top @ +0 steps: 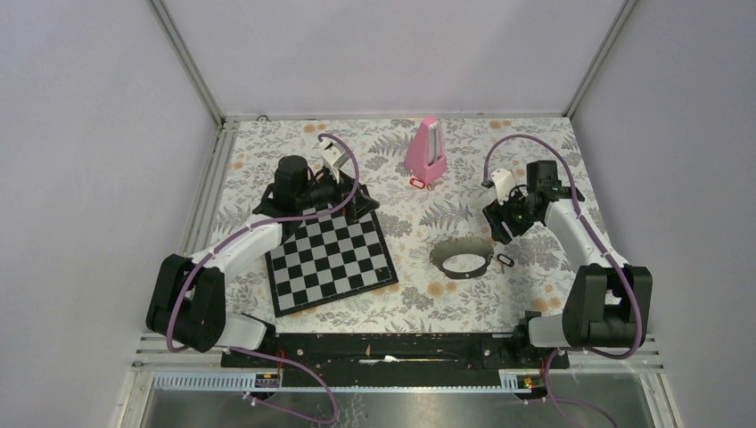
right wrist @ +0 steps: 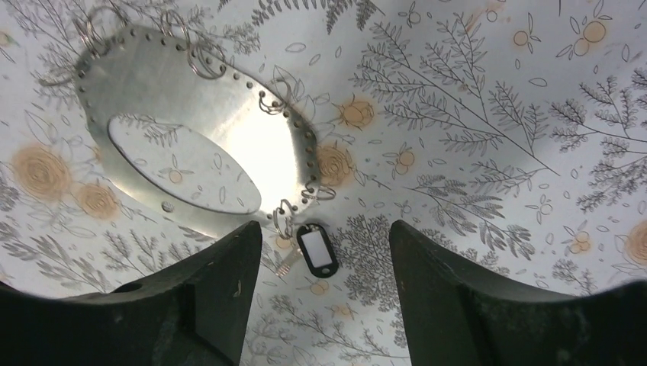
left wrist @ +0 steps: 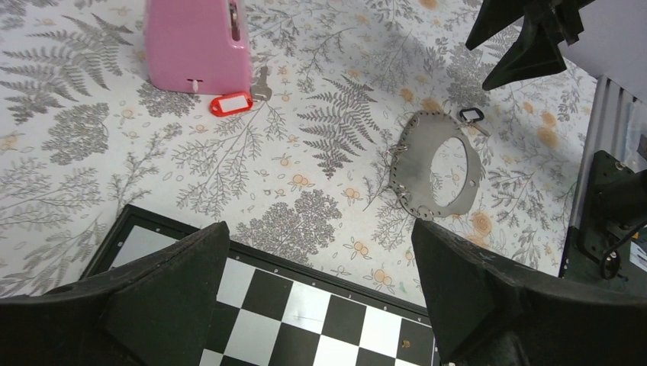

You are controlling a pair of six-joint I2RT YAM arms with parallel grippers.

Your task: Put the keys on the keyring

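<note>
Two keys are seen, well apart. Just ahead of the right gripper (right wrist: pixel 326 227), almost between its fingertips, the black-tagged key (right wrist: pixel 317 250) is found on the floral cloth (right wrist: pixel 488 152). It lies right by one of the small split rings (right wrist: pixel 284 217) on the rim of the keyring (right wrist: pixel 221 99), a flat metal hoop ahead and to the left of that gripper. Whether it is threaded onto that ring cannot be told. The right jaws are spread wide and nothing is held between them.

The red-tagged key (left wrist: pixel 231 103) is seen far ahead and to the left of the left gripper (left wrist: pixel 320 229), just beside the foot of the pink metronome (left wrist: pixel 198 42). The left jaws are opened fully, nothing is gripped, and the chessboard (left wrist: pixel 305 305) is seen directly beneath them. The red key is judged not yet fetched.

Several things could go wrong from here. If the right gripper is lowered carelessly, the black tag could be caught by a finger and the key dragged away, or the hoop pushed across the cloth. When the red key is reached for, the metronome could be struck and toppled, since little room is left beside it. That key is small and flat, so it could be pinched badly and dropped. With both arms brought to the hoop, a collision between them is also possible.
</note>
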